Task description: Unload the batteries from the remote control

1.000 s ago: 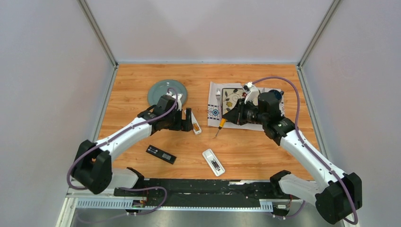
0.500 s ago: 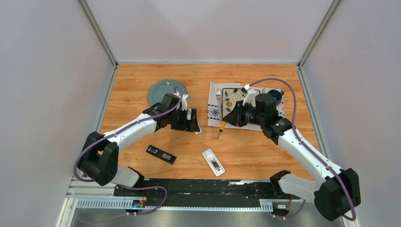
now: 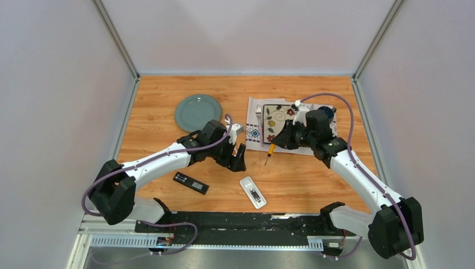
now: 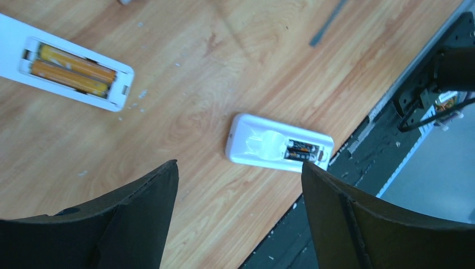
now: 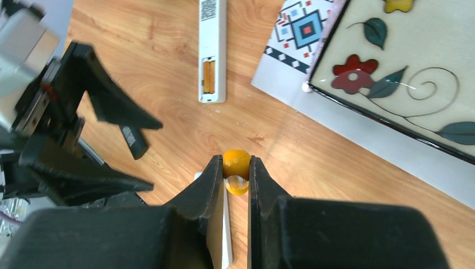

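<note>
A small white remote [image 3: 253, 192] lies open near the front edge, with dark, orange-banded batteries [image 4: 302, 151] in its bay. A longer white remote [image 4: 11, 33] lies open with two gold batteries [image 4: 70, 70] in it; it also shows in the right wrist view [image 5: 213, 33]. My left gripper [image 3: 240, 157] is open and empty, above the wood between the two remotes; in its own view [image 4: 238, 164] the small remote [image 4: 257, 143] lies just beyond the fingertips. My right gripper [image 3: 280, 140] is shut on the orange-handled screwdriver [image 5: 236, 162], which points down-left [image 3: 270, 151].
A black remote [image 3: 190, 182] lies at the front left. A green plate [image 3: 197, 111] sits at the back left. A flowered tile [image 3: 277, 117] and a fork [image 3: 258, 112] rest on a patterned cloth [image 3: 255, 134]. The black base rail [image 3: 235, 221] runs along the near edge.
My left gripper has moved right and toward the near edge, away from the long white remote. My right gripper has shifted the screwdriver slightly right.
</note>
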Available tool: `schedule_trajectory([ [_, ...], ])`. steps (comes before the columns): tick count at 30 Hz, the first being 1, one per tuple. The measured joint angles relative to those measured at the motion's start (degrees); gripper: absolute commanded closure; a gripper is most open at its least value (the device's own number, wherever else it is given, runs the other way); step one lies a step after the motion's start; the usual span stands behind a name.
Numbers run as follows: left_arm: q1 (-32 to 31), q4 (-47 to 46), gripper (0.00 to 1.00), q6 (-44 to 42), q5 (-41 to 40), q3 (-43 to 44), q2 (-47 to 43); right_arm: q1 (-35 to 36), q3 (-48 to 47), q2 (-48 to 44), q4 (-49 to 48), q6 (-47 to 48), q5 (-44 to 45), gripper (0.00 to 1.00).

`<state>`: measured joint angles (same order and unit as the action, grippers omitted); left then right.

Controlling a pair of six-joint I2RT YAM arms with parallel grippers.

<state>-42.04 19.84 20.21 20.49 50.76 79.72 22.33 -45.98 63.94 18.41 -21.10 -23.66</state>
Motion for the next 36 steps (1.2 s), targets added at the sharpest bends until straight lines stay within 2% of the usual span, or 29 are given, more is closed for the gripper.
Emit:
schedule_trajectory([
  [4, -3.6, -0.6, 0.25, 0.3, 0.1, -2.0, -1.5, -2.7, 0.0, 0.9, 1.0, 0.0, 0.2, 1.00],
  [7, -7.5, -1.5, 0.45, 0.5, 0.5, -4.2, -1.4, -4.7, 0.0, 1.7, 1.9, 0.0, 0.2, 1.00],
  [10, -11.1, -2.1, 0.60, 0.9, 1.4, -6.3, -0.8, -5.7, 0.0, 2.1, 2.4, -0.1, 0.2, 1.00],
  [16, -17.4, -3.9, 0.82, 0.9, 3.8, -8.1, 3.7, -6.6, 0.0, 2.1, 2.4, -0.1, 0.1, 1.00],
  [23, -22.2, -6.0, 0.91, 0.2, 5.4, -6.0, 12.7, -7.2, 0.1, 1.7, 3.2, -0.3, 0.1, 1.00],
  [36, -22.7, -9.6, 0.95, 0.0, 6.0, 2.5, 21.0, -9.3, 0.3, -1.7, 5.6, -0.3, 1.9, 1.00],
])
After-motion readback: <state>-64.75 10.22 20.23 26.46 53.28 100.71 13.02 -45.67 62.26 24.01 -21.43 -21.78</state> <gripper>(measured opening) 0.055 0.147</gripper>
